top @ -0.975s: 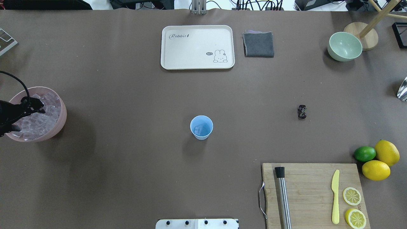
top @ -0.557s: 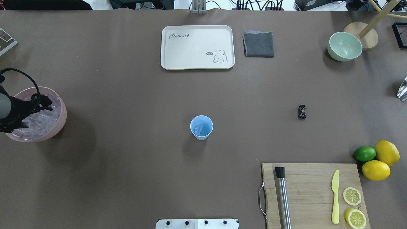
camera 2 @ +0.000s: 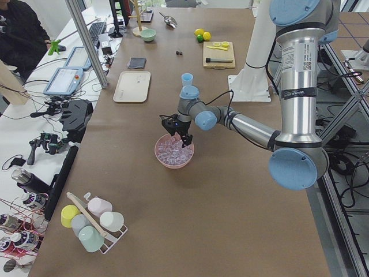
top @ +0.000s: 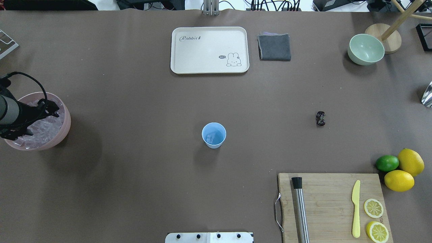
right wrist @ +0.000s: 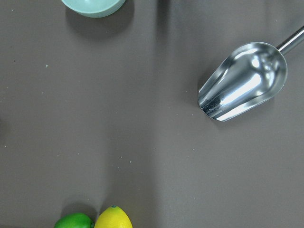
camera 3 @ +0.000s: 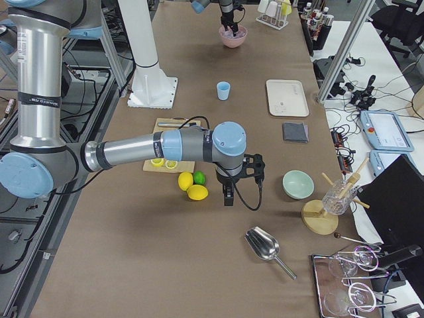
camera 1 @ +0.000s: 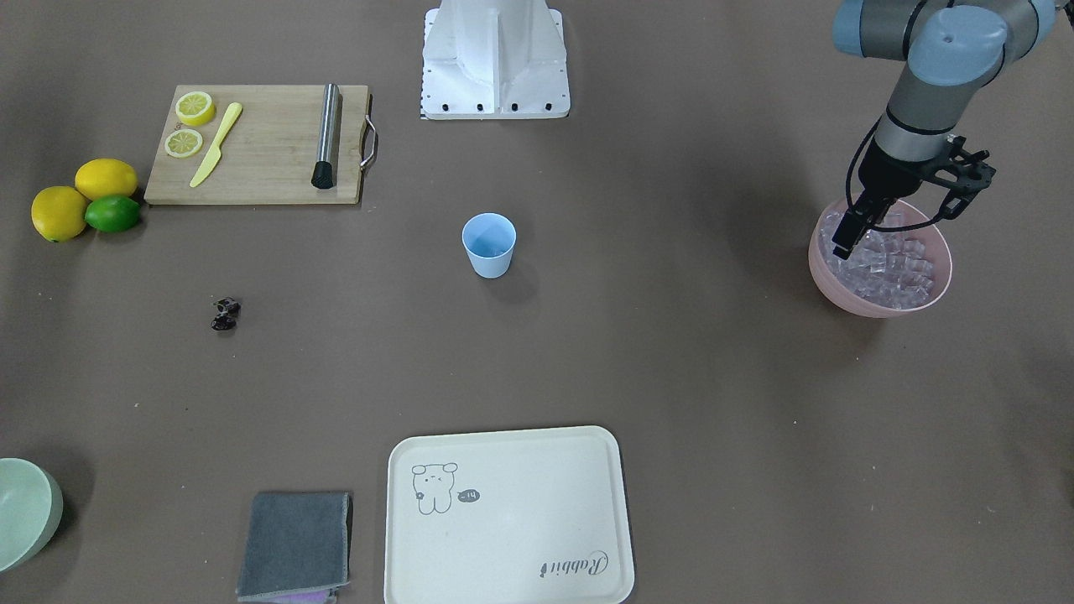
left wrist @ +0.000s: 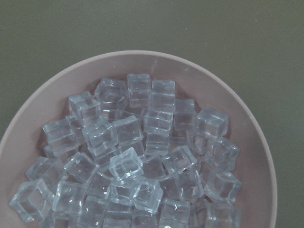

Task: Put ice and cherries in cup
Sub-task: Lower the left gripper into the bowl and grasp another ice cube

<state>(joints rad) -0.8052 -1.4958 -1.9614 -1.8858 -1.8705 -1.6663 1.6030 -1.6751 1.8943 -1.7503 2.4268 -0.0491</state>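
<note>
Since a second ago the left gripper has slid a little toward the middle of the desk and more of its grey wrist shows; nothing else moved. It hangs over the pink bowl at the left edge, fingers spread wide, both tips above the ice, nothing pinched. The ice is piled in that bowl, and what looks like a single cube lies in the cup, hard to be sure through the blue. The cup stands upright mid-desk, mouth up, long axis vertical. The cherries lie toward the right edge, the pair lined up from the near edge to the far edge; stems too small to make out. The left arm is cut off by the overhead view's edge and covers part of the bowl. The right gripper shows only in the side view near the right end, beside the scoop; its fingers are spread wide.
</note>
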